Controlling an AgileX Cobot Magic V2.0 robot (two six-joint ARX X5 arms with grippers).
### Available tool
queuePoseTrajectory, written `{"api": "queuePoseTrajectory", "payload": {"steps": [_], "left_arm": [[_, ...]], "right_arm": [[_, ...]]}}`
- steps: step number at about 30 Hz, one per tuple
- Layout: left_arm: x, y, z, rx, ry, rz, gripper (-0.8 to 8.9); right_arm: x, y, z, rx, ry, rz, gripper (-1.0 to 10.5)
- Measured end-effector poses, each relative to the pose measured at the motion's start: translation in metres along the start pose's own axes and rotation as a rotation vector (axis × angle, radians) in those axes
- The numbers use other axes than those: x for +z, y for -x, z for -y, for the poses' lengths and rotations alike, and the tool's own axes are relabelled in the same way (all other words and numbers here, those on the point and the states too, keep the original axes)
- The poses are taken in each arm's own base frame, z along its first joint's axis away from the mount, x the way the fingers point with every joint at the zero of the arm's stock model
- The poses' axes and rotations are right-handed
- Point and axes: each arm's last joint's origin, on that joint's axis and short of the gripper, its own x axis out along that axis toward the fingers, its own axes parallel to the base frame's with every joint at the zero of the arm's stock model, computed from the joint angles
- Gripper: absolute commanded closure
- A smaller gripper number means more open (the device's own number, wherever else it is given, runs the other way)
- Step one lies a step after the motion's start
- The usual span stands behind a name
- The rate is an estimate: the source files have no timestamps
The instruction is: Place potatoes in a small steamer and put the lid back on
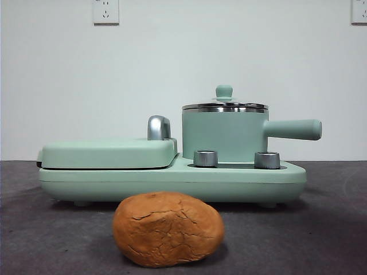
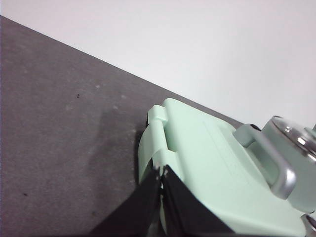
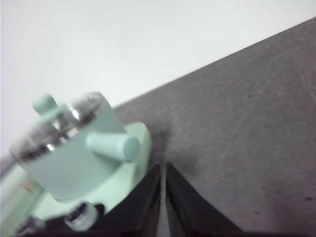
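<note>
Nearest me, the bread roll (image 1: pixel 168 228) lay on the bench (image 1: pixel 332 229), long axis crosswise, clear of the base. Behind it the steamer (image 1: pixel 223 134) stood lidded (image 1: pixel 225 105), nearer my right hand (image 3: pixel 162 170). Both hands, left (image 2: pixel 161 173) included, hung closed and empty.

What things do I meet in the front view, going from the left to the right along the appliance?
Flat griddle cover → chrome handle → left dial → lid knob on the small steamer → right dial → steamer's side handle.
</note>
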Motion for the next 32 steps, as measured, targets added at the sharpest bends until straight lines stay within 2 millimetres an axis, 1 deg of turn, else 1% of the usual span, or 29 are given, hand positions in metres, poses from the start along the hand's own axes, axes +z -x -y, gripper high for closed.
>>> {"api": "queuePoseTrajectory", "payload": {"steps": [4, 6, 10, 13, 17, 21, 24, 26, 29, 32], "left_arm": [[0.004, 0.001, 0.002, -0.005, 0.034, 0.008, 8.06], [0.014, 0.005, 0.008, -0.009, 0.040, 0.014, 8.05], [0.044, 0.014, 0.023, -0.005, 0.035, 0.008, 8.05], [0.065, 0.017, 0.034, 0.012, 0.008, -0.048, 8.05], [0.094, 0.012, 0.053, -0.059, -0.058, -0.136, 8.06], [0.120, 0.000, 0.070, -0.146, -0.122, -0.236, 8.05], [0.128, -0.013, 0.079, -0.194, -0.175, -0.347, 8.06], [0.129, -0.022, 0.084, -0.223, -0.218, -0.417, 8.06], [0.125, -0.034, 0.092, -0.277, -0.303, -0.509, 8.06], [0.118, -0.041, 0.103, -0.361, -0.409, -0.592, 8.06]], "right_arm": [[0.005, 0.001, -0.006, 0.084, -0.063, 0.002, 9.3], [0.013, 0.003, -0.012, 0.130, -0.073, 0.001, 9.3], [0.039, 0.013, -0.030, 0.186, -0.063, 0.045, 9.3], [0.057, 0.019, -0.041, 0.187, -0.043, 0.049, 9.3], [0.074, 0.020, -0.053, 0.173, 0.011, -0.044, 9.3], [0.089, 0.015, -0.064, 0.178, 0.087, -0.188, 9.3], [0.095, 0.011, -0.072, 0.201, 0.167, -0.308, 9.3], [0.098, 0.009, -0.077, 0.221, 0.230, -0.361, 9.3], [0.101, 0.006, -0.085, 0.283, 0.348, -0.434, 9.3], [0.099, 0.003, -0.093, 0.352, 0.468, -0.495, 9.3]]}}
